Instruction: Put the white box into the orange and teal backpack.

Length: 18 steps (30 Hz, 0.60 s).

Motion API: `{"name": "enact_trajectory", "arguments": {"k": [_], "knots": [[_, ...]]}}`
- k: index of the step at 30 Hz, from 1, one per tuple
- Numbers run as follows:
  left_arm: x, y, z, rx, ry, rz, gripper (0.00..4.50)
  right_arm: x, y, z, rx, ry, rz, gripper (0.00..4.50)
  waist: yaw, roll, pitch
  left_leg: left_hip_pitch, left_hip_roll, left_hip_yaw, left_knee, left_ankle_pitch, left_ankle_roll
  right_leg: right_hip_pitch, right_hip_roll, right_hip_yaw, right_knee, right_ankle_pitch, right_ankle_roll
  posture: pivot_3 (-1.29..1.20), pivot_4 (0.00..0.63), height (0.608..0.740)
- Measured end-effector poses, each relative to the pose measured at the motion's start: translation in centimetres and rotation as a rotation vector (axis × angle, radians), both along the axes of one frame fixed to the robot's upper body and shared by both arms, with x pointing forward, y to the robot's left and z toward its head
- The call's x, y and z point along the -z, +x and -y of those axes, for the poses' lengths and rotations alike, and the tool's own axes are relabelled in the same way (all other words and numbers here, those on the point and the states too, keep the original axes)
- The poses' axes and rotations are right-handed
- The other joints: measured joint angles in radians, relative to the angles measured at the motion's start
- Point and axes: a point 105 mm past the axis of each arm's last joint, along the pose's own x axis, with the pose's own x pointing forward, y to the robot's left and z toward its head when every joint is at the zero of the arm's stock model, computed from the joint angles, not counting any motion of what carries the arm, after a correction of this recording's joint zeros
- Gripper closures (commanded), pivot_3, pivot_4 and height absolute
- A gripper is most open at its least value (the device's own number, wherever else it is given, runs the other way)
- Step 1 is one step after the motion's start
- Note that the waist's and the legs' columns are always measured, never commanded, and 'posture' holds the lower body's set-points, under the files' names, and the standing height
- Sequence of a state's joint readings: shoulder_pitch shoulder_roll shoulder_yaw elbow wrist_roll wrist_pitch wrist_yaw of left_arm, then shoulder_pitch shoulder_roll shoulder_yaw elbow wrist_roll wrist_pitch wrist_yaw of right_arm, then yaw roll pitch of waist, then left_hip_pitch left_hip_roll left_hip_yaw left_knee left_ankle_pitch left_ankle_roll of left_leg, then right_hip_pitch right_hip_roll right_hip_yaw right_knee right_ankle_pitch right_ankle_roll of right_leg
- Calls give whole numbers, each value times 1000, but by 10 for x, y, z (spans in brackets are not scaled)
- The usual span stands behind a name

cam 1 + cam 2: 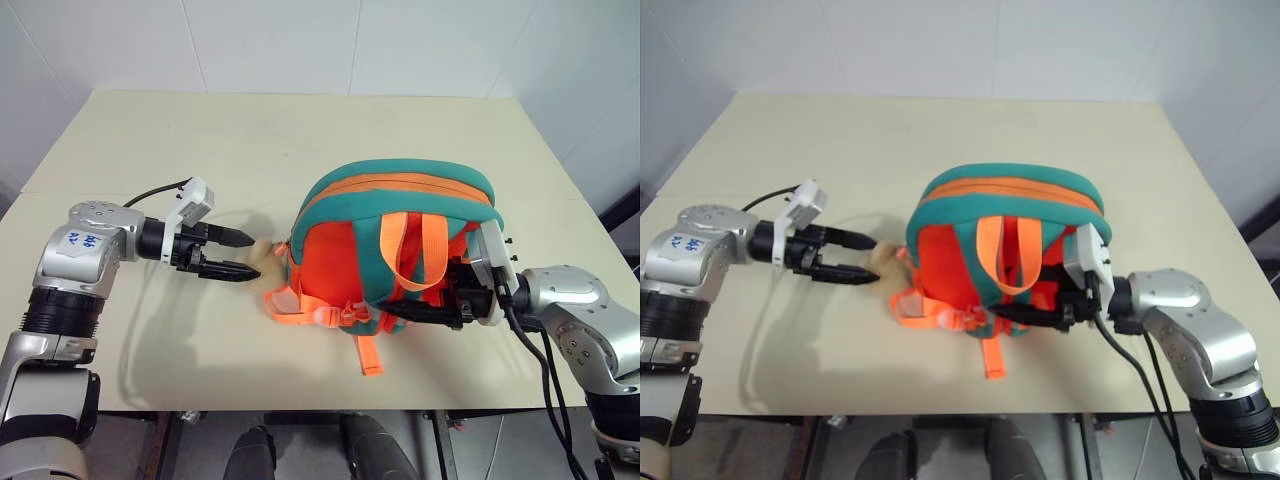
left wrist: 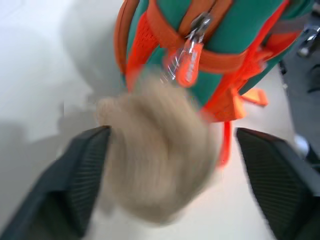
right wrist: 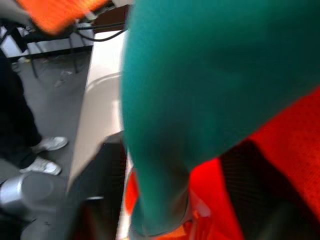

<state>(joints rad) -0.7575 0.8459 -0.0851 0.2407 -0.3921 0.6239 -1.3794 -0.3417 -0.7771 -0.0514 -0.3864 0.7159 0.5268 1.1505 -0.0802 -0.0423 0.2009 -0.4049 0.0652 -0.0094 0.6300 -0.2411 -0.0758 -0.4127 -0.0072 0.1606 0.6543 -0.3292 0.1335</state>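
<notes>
The orange and teal backpack (image 1: 400, 190) lies on the table with its orange straps facing up. Its tan plush animal (image 1: 262, 250) sticks out at the left side. My left gripper (image 1: 245, 254) is open just left of the backpack; in the left wrist view the plush animal (image 2: 155, 150) sits between the wide-apart fingers (image 2: 80, 175), below the orange zipper pull (image 2: 187, 70). My right gripper (image 1: 420, 298) is at the backpack's lower right side, open, with a teal padded part (image 3: 200, 100) between its fingers. The white box is hidden.
The beige table (image 1: 200, 140) stretches far behind and to the left of the backpack. Loose orange webbing with a buckle (image 1: 310, 315) trails toward the near edge. A person's shoes (image 3: 45, 145) stand on the floor beside the table.
</notes>
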Motion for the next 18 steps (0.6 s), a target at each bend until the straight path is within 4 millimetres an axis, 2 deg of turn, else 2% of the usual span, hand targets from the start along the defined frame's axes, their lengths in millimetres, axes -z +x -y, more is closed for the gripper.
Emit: {"name": "enact_trajectory", "arguments": {"k": [2,8,11,14,18], "knots": [[-1,-2,-5,-15,-5,6,0,-1,-1,3,-8,-15,5,60,0,0,0,0,0,0,0,0,0,0,0,0,0,0,0,0,150,740],[0,-7,-30,-80,1,38,0,-11,5,35,71,-89,27,20,1,0,0,0,0,0,0,0,0,0,0,0,0,0,0,0,150,740],[-9,-9,-44,-116,-70,124,0,-11,3,65,167,-135,19,20,5,0,0,0,0,0,-1,0,1,0,0,0,-1,0,0,0,150,740],[-26,-14,-59,-149,-130,237,0,-10,0,105,291,-195,-5,20,14,0,0,0,0,1,0,-1,1,0,-1,0,-2,-1,0,0,150,740],[-30,-22,-74,-164,-155,324,0,-20,0,151,450,-225,35,20,20,0,0,2,0,3,1,-1,2,1,-1,0,-1,0,0,0,150,740]]}}
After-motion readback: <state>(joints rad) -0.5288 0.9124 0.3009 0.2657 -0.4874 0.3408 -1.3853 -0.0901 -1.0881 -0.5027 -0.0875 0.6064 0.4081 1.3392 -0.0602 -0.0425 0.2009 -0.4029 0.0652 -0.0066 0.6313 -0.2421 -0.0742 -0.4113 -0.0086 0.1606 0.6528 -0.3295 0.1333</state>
